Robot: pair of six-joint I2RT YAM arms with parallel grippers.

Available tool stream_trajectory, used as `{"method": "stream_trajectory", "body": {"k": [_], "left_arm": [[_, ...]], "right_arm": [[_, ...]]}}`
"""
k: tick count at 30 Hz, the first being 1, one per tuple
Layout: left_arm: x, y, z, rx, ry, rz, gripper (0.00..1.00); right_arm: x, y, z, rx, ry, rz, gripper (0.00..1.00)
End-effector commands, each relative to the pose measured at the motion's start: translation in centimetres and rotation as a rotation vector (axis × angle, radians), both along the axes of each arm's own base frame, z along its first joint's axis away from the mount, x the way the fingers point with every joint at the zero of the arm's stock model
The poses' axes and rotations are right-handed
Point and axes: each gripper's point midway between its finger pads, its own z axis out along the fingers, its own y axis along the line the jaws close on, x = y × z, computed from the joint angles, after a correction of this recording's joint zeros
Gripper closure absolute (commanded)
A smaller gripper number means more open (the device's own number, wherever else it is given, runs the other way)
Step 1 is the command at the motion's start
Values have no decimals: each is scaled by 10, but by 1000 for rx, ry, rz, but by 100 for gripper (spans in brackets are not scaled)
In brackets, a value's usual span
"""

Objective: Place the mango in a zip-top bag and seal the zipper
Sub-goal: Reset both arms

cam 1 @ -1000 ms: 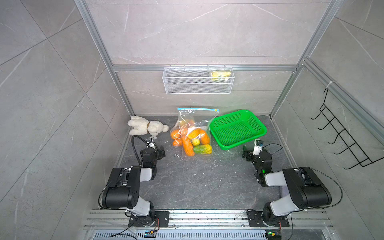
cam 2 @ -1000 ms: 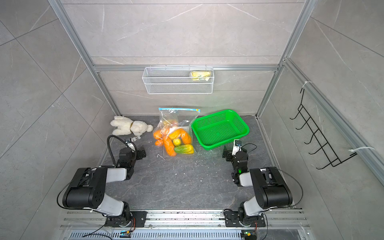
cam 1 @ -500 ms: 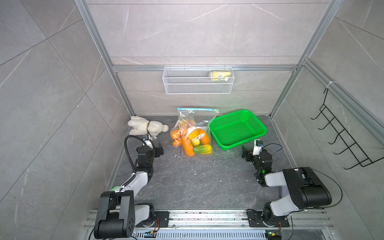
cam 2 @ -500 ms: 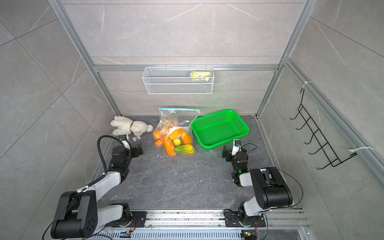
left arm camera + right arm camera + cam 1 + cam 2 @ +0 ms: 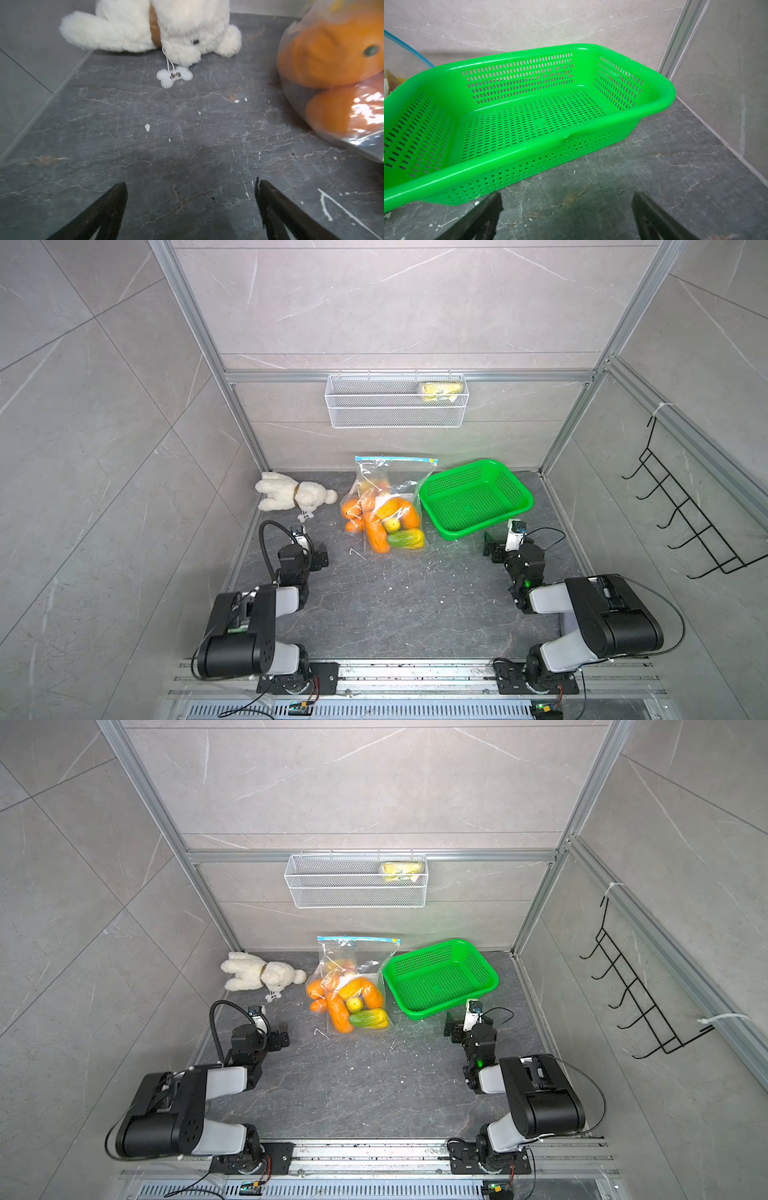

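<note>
The table (image 5: 395,605) holds one zip-top bag (image 5: 392,475), one basket (image 5: 510,489), one plush dog (image 5: 291,495)

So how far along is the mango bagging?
Looks done: the mango lies inside the zip-top bag with the other fruit; the green basket is empty. In hand: nothing; the fingers of the left gripper and right gripper are spread, off the bag. Left: confirming the blue zipper is sealed; I cannot tell.

Green perforated basket (image 5: 469,502); white plush (image 5: 291,495) with brown collar (image 5: 154,31); clear bag (image 5: 395,477), blue strip (image 5: 395,458), holding orange, yellow and green fruit (image 5: 376,533); dark grey veined surface (image 5: 395,605).
</note>
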Motion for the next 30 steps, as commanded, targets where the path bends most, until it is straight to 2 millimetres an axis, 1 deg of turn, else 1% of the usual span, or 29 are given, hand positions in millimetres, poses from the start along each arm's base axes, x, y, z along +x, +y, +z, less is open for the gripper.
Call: {"method": "stream_trajectory", "body": {"k": [1,4,7,12,17,22,30], "left_arm": [[19,0,30,24,-143,-32,0],[19,-4,31,23,-152,-57,0],[23,3,30,13,-131,-26,0],[22,5,29,14,-126,-13,0],[22,5,29,13,-124,-13,0],[22,5,29,14,-124,-12,0],[22,5,28,15,-124,-12,0]], "right_arm": [[-1,-4,-2,-3,3,-18,0],[1,-11,-2,1,12,-66,0],[1,-12,-2,-1,12,-70,0],[1,-13,-3,-5,15,-73,0],[2,-12,-2,-4,16,-67,0],[5,-6,-4,-10,35,-35,0],[6,-6,-4,-23,45,-43,0]]}}
